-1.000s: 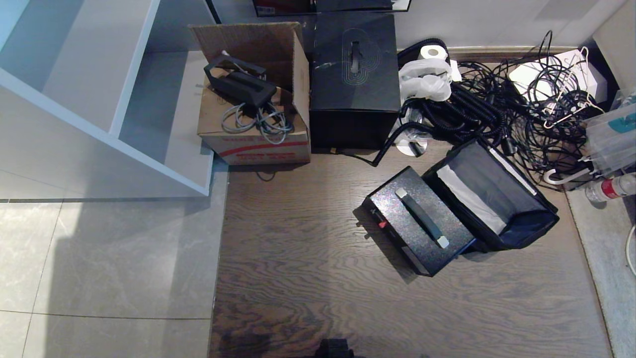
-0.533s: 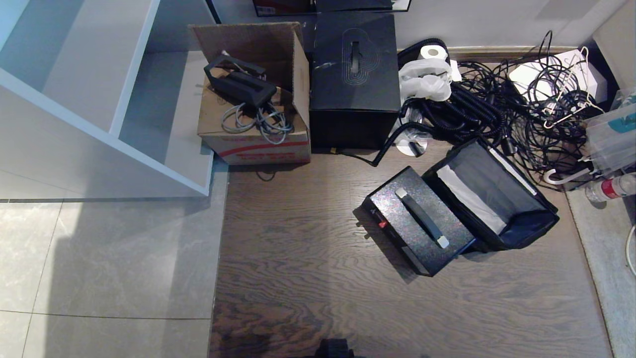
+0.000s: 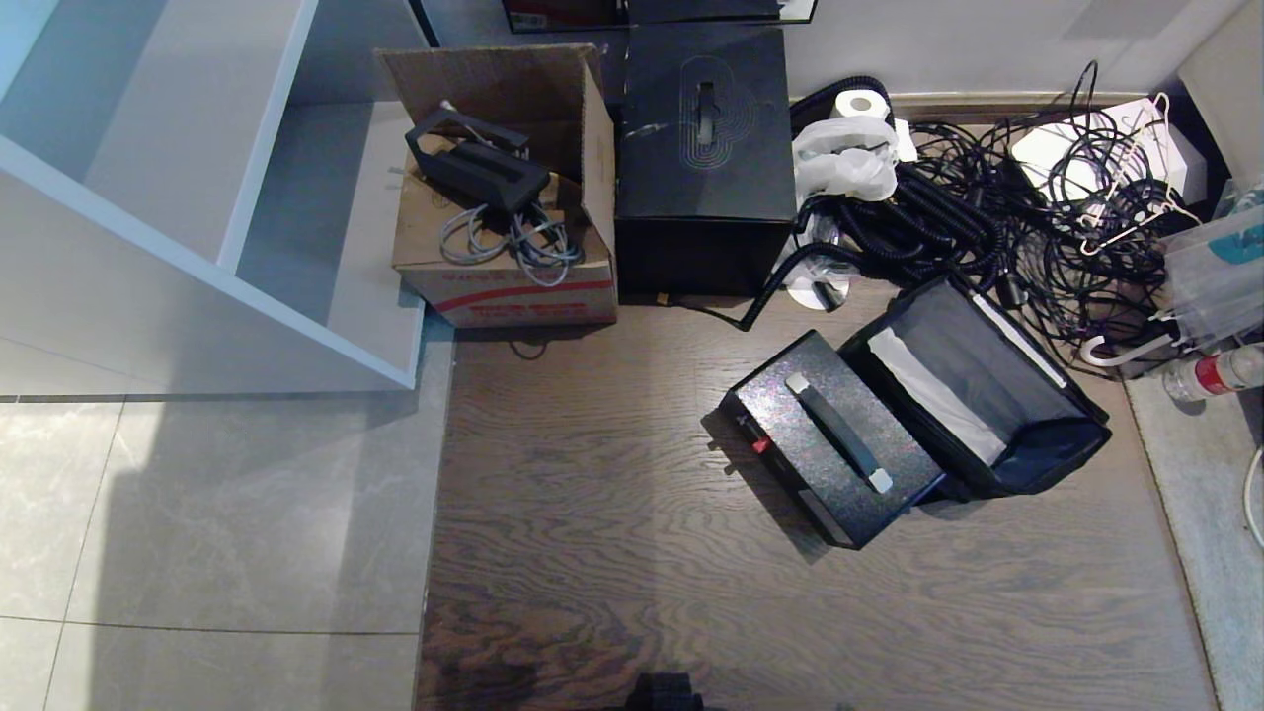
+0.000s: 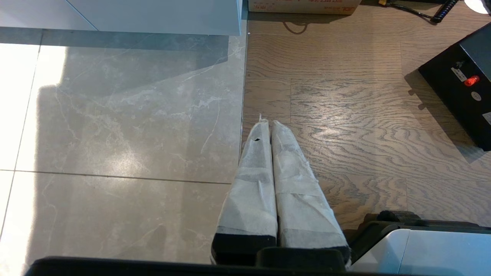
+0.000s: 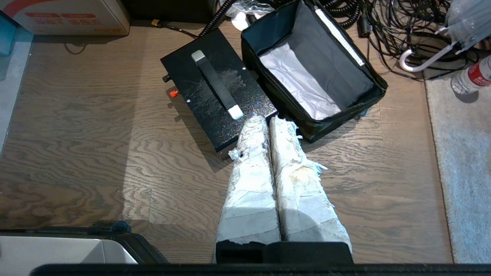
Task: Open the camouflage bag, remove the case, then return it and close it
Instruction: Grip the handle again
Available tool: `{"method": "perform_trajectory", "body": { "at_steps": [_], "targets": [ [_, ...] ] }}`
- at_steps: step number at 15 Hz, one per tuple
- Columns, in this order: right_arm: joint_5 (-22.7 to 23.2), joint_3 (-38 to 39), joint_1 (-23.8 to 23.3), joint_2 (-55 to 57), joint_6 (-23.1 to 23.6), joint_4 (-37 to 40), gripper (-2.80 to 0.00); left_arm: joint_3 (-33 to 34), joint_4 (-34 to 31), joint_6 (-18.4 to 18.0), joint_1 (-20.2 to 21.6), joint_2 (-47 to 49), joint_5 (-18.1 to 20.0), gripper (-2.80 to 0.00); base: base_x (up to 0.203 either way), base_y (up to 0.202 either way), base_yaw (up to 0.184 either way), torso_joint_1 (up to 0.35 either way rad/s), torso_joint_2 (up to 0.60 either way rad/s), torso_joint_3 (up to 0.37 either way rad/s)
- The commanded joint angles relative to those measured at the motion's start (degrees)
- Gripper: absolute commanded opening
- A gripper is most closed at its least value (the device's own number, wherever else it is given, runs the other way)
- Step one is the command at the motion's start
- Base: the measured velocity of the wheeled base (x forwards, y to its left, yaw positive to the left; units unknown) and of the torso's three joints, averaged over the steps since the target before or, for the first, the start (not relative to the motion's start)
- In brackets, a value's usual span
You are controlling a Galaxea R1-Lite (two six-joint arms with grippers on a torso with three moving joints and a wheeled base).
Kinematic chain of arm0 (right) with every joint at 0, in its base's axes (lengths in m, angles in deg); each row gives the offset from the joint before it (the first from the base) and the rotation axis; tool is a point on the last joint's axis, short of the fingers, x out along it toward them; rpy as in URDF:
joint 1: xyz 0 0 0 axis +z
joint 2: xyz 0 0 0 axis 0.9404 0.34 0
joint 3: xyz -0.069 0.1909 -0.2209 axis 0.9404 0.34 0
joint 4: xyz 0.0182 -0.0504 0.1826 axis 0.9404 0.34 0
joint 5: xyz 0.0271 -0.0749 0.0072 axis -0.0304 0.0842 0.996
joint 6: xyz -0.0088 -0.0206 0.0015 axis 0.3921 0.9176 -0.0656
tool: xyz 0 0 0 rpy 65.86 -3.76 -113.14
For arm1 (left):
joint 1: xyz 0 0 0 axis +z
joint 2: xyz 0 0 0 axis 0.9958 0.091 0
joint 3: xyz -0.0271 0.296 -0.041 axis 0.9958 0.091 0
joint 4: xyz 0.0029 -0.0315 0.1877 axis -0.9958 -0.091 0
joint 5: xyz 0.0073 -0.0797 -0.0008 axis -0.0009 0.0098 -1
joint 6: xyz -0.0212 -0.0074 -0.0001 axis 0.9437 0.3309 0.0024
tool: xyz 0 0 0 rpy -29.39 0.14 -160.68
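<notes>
The camouflage bag (image 3: 1027, 449) stands open on the wood floor, its grey inside and a white sheet showing; the right wrist view shows the bag (image 5: 326, 124) too. The case (image 3: 839, 464), speckled black with a handle and a red latch, lies flat on the floor touching the bag's left side. From the right wrist the case (image 5: 207, 103) is seen as well, and one end of the case (image 4: 460, 96) shows from the left wrist. My right gripper (image 5: 268, 119) is shut and empty, held back above the floor near the case's corner. My left gripper (image 4: 267, 123) is shut and empty, over the tile-wood seam. Neither arm shows in the head view.
A taller black cube box (image 3: 703, 158) and an open cardboard box (image 3: 504, 197) stand at the back. Tangled black cables (image 3: 997, 207) lie behind the bag. A white shelf unit (image 3: 197, 178) is at left; a bottle (image 3: 1220, 373) and a grey mat (image 5: 460, 172) at right.
</notes>
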Motion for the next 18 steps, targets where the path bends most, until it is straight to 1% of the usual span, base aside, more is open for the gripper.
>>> {"method": "perform_trajectory", "body": {
  "at_steps": [1, 18],
  "targets": [
    [0.03, 2.29, -0.03, 0.09, 0.05, -0.05, -2.8, 0.0, 0.0, 0.04, 0.01, -0.02, -0.02, -2.8, 0.0, 0.0, 0.0, 0.0, 0.0, 0.0],
    [0.03, 2.29, 0.04, 0.09, 0.05, -0.05, -2.8, 0.0, 0.0, 0.04, 0.01, -0.02, -0.02, -2.8, 0.0, 0.0, 0.0, 0.0, 0.0, 0.0]
  ]
}}
